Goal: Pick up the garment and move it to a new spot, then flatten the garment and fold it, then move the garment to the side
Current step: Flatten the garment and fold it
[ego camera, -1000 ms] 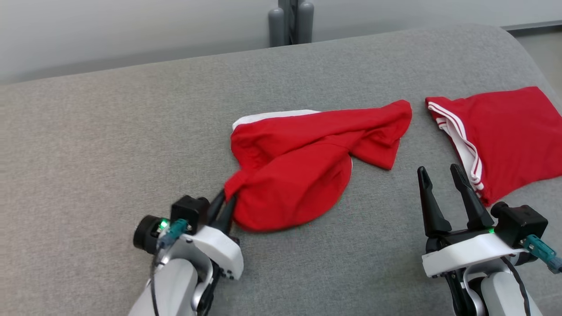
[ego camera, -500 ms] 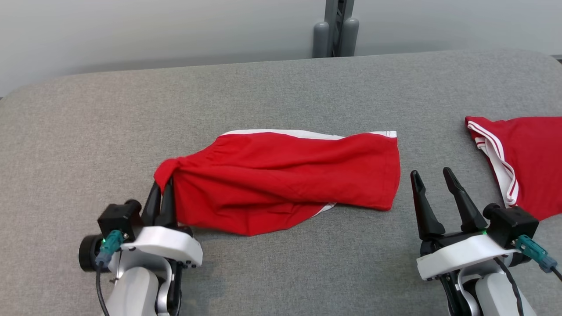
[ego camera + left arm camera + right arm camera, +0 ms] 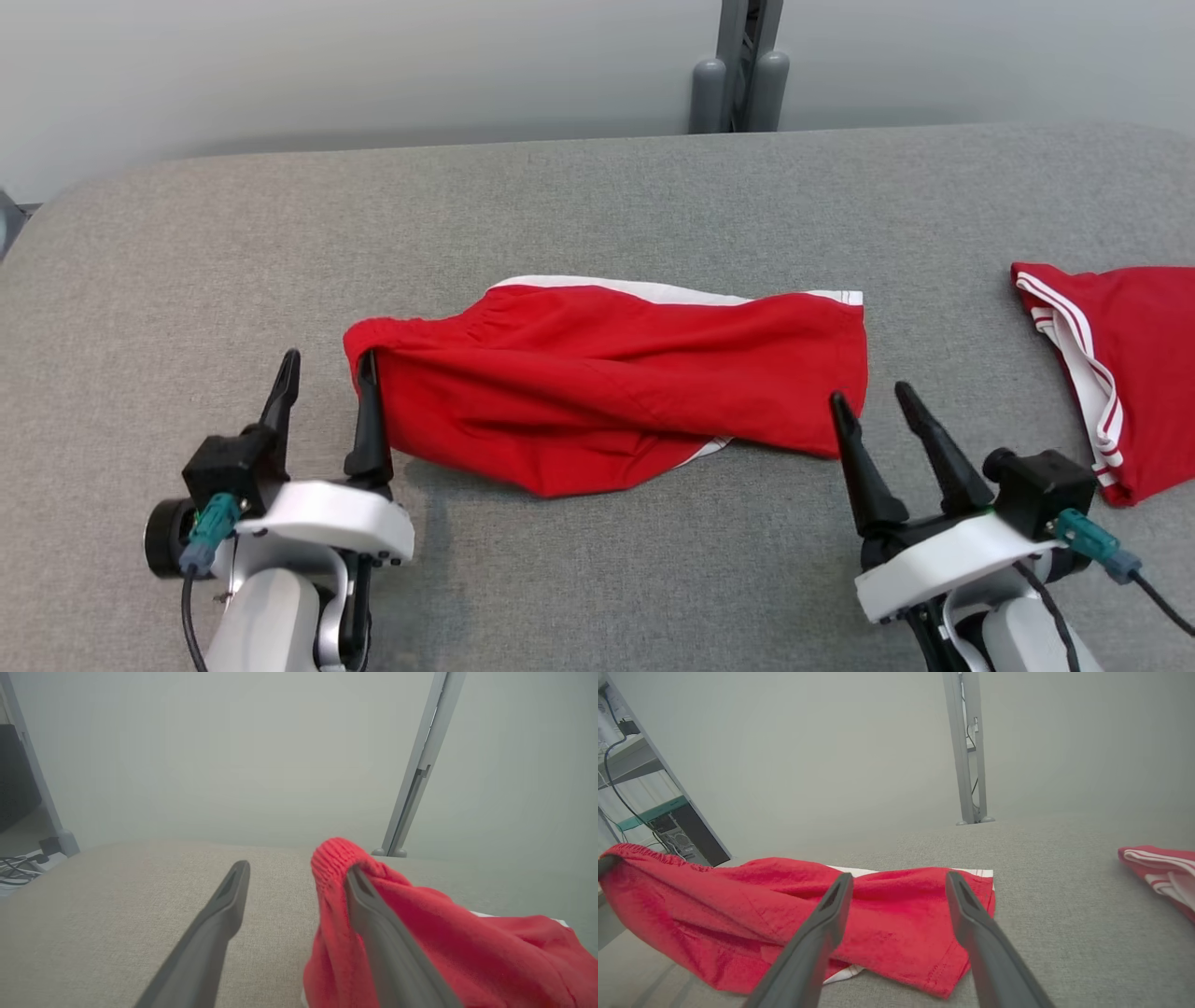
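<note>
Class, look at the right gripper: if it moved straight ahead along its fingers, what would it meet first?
Most likely the pale upright panel behind the grey fabric surface, though depth is unclear.

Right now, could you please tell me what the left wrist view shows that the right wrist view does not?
Left wrist view: both fingers of the open left tool, the red garment draped by its gathered edge on one, and cables at far left. Right wrist view: the open right tool facing that garment's hem, and a white-striped red cloth to the right. Shared: the red garment, the padded surface and the grey post.
</note>
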{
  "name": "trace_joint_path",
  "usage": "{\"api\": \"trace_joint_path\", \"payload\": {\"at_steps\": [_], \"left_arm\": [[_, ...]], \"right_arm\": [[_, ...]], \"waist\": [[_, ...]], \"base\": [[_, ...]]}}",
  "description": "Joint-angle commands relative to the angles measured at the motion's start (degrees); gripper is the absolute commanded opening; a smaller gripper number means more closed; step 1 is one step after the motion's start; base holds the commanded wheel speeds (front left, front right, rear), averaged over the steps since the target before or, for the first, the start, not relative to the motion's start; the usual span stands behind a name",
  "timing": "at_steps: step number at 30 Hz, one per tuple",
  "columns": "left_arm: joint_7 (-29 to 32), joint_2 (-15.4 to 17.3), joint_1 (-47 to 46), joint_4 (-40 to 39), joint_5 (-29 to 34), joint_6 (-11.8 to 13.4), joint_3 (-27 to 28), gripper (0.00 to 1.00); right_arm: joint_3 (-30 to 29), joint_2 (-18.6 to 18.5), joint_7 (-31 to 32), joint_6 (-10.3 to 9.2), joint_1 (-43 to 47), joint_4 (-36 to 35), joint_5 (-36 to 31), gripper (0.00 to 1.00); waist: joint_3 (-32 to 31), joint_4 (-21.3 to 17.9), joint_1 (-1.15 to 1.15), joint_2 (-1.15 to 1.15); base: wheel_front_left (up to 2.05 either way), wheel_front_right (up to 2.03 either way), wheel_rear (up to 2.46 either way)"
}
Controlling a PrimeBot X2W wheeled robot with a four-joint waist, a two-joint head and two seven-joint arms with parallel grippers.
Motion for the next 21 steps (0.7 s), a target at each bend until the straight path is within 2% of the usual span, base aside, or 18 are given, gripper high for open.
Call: {"api": "trace_joint_path", "payload": {"at_steps": [1,5,13,21], "left_arm": [[-0.2,0.3,1.7,-0.5,-0.2,-0.2,0.7,1.00],[-0.2,0.2,4.0,-2.2,-0.5,0.4,1.6,1.00],[-0.2,0.3,6.3,-3.1,-1.6,-0.7,0.1,1.00],[-0.2,0.2,5.9,1.1,2.0,-1.2,-2.3,1.00]], "right_arm": [[0.3,-0.4,0.3,-0.03,0.9,0.1,0.6,1.00],[1.0,-0.4,0.2,-0.03,1.5,0.3,0.9,1.00],[2.1,-0.6,0.2,-0.03,1.7,0.6,1.0,1.00],[1.8,-0.6,0.2,-0.03,1.1,0.5,0.6,1.00]], "waist": [[-0.2,0.3,0.00,0.00],[-0.2,1.1,0.00,0.00],[-0.2,3.7,0.00,0.00],[-1.0,5.2,0.00,0.00]], "base": [[0.00,0.00,0.00],[0.00,0.00,0.00],[0.00,0.00,0.00],[0.00,0.00,0.00]]}}
